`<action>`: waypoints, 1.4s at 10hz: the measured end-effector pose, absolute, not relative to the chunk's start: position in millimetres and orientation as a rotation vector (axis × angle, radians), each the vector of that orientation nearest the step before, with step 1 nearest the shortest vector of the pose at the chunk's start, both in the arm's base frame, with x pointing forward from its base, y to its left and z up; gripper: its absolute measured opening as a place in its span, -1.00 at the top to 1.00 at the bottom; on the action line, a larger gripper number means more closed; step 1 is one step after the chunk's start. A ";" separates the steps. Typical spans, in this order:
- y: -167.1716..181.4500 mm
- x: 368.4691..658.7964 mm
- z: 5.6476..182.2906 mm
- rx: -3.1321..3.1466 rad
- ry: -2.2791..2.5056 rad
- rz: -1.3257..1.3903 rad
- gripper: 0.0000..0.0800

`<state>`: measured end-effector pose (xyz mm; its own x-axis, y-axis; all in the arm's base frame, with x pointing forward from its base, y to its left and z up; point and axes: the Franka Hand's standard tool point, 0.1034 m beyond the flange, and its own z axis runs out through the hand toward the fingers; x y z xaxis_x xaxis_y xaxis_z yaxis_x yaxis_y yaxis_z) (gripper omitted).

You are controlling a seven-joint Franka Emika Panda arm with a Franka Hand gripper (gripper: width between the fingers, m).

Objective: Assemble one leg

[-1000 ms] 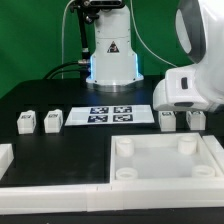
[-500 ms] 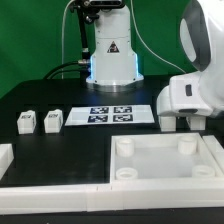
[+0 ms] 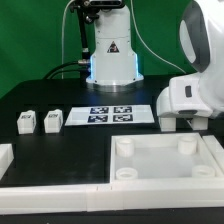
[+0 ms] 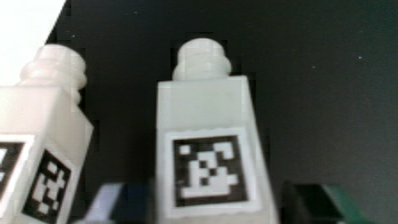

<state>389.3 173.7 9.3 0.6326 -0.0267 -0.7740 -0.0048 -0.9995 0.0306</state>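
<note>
White leg (image 4: 206, 125) (tagged) between pincer (image 4: 221, 204) jaws

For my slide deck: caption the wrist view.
Open hand straddling one small white tagged cuboid leg, its twin alongside on the black table.

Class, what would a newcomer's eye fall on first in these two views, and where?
The robot's white arm fills the exterior view's right, hanging low behind the large white tray-like part. In the wrist view, a tagged leg lies on its side inside the open gripper, with a second leg close beside it.
</note>
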 end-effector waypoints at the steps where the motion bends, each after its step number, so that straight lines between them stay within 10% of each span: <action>1: 173.7 389.3 9.4 2.815 -0.027 -1.335 0.27; 7: 173.2 390.5 9.8 2.817 -0.028 -1.333 0.27; 14: 132.9 492.9 136.9 3.129 0.101 -0.626 0.27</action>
